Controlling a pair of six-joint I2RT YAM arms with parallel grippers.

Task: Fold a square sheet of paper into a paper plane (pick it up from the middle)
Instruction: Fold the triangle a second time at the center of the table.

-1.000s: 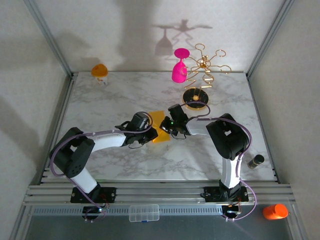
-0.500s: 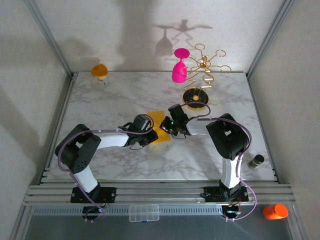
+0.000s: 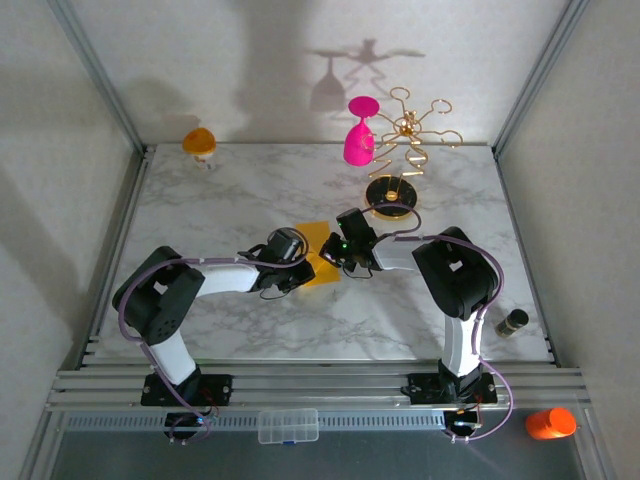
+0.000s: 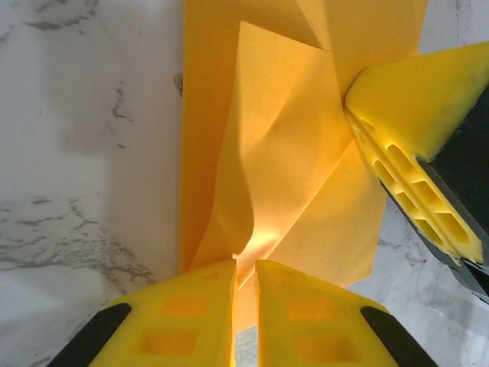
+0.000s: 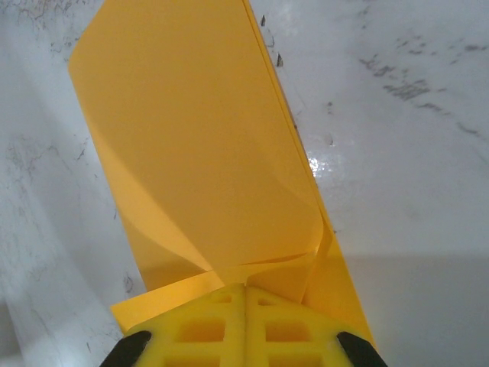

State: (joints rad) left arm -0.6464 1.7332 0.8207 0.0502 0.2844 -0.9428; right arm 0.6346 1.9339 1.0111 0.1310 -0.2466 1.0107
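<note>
Yellow paper point(image 4: 283, 138): part-folded, mid-table point(image 3: 230, 200), long axis running near-to-far | left gripper point(image 4: 244, 267): closing on a raised flap at its left edge | right gripper point(image 5: 244, 290): clamped on the opposite edge | both arms equally near

Yellow-orange paper point(image 4: 283, 138), white table point(image 4: 92, 153) with grey marble veins.
</note>
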